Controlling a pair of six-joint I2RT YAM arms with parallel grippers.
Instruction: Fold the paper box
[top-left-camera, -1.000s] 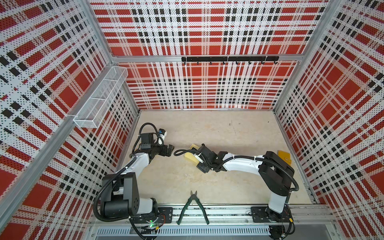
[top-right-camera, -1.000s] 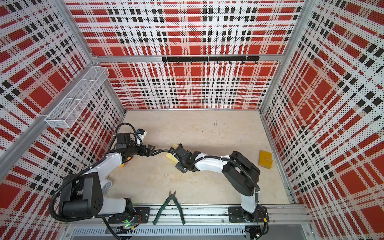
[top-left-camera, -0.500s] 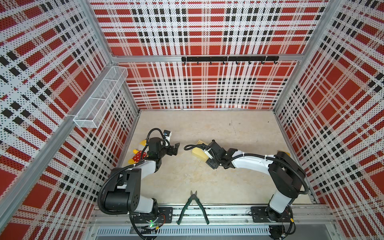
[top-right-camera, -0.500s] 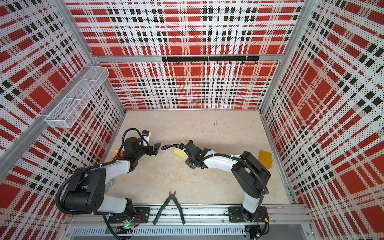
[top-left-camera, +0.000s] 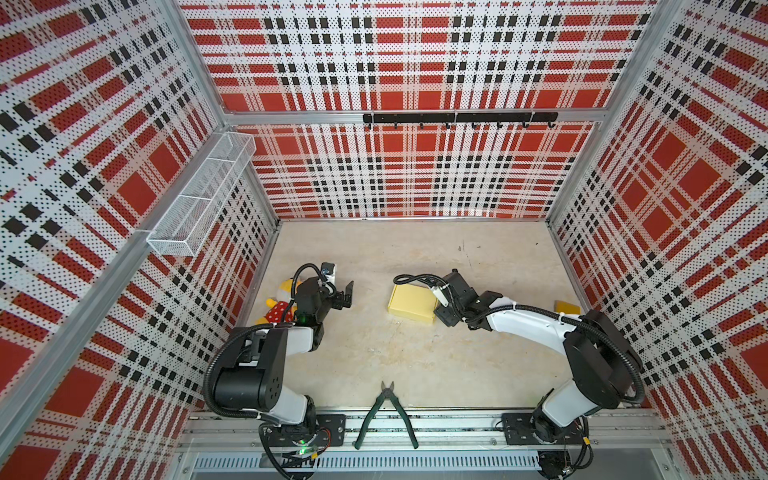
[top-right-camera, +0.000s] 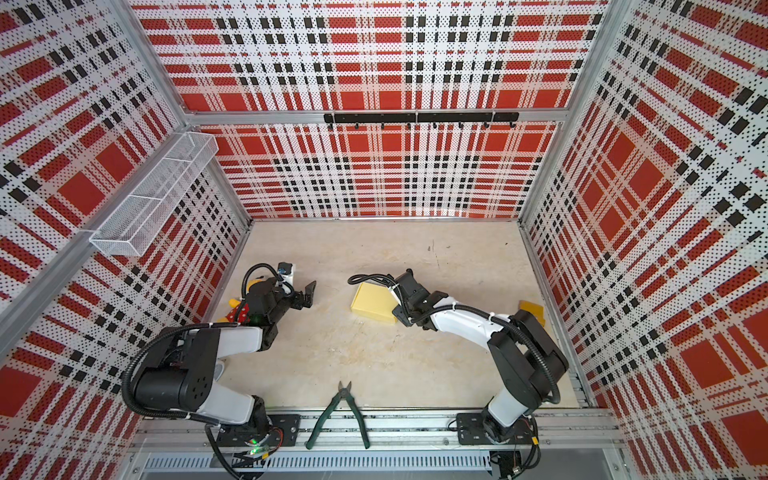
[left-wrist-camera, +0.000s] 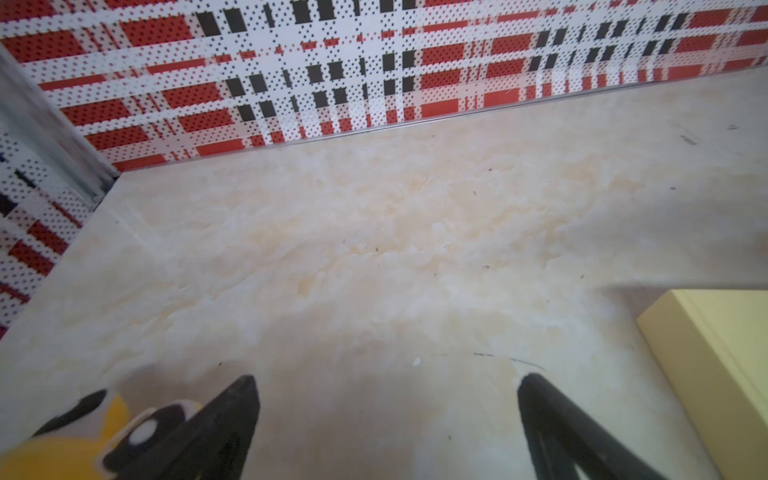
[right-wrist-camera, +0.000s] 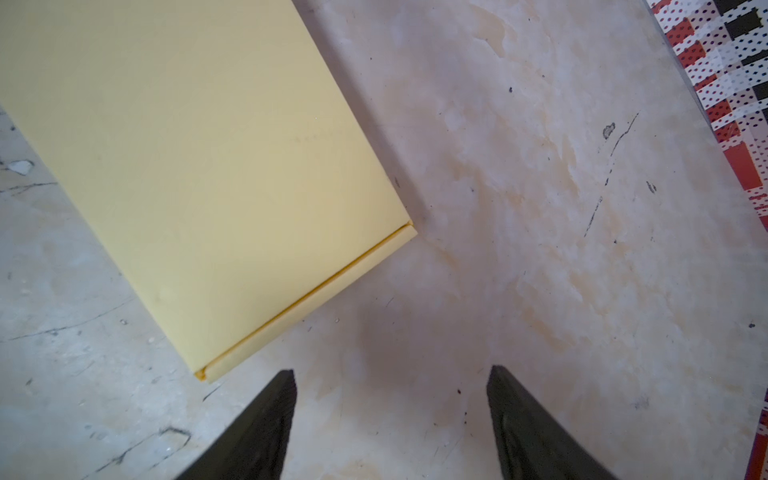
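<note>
The paper box (top-left-camera: 411, 305) lies flat and closed near the middle of the worktop (top-left-camera: 415, 353), its inside hidden. The right pincer (right-wrist-camera: 390, 370) hovers just beside one corner, jaws apart. The left pincer (left-wrist-camera: 387, 377), jaws wide apart, is next to a plush toy (top-left-camera: 279, 309). A wire basket (top-left-camera: 199, 199) hangs on the left wall.

**Scuffed beige table with five things on it**

The table (top-left-camera: 415, 257) carries a pale yellow paper box (top-left-camera: 409, 304) lying flat near the middle. A plush toy (top-left-camera: 279, 305) lies by the left wall and a flat orange-yellow piece (top-left-camera: 567, 308) by the right wall. Green-handled pliers (top-left-camera: 386, 409) lie at the front edge, their handles over the metal rail (top-left-camera: 457, 424).
</note>
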